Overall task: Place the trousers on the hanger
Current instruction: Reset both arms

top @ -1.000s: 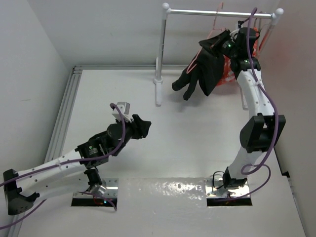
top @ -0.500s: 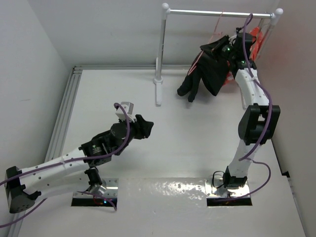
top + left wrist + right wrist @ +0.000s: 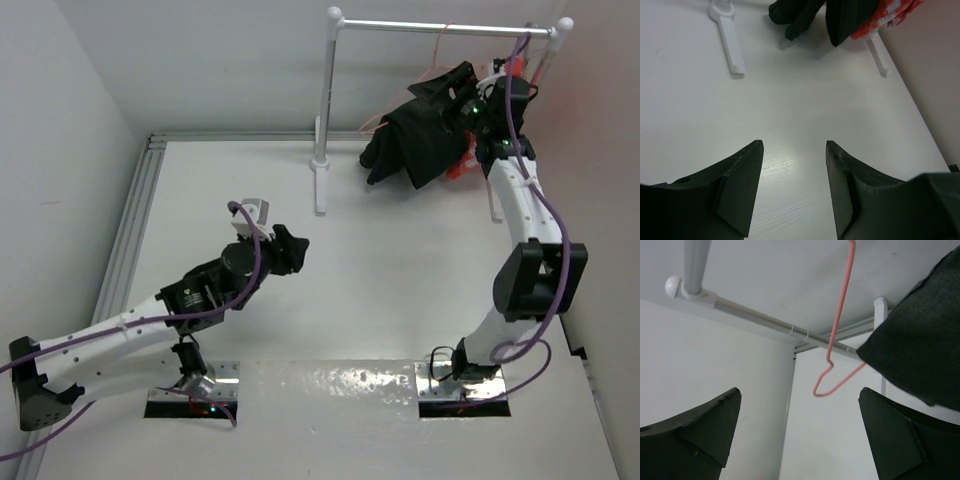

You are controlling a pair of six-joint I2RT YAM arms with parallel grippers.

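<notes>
We note long black soft-fabric trousers (image 3: pixel 420 140) bunched on thin pink wire hanger (image 3: pixel 837 330), legs pointing down-left. Right gripper (image 3: pixel 799 392) released, empty; left gripper (image 3: pixel 792 145) spread, empty.

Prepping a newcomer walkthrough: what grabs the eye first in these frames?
The black trousers stand out first, bunched on the pink hanger by the white rail at the table's far right, with a red-and-white cloth showing beside them. Next is the right tool, raised next to that bundle with its jaws wide and nothing between them. The left tool hovers open over the table at centre-left.
</notes>
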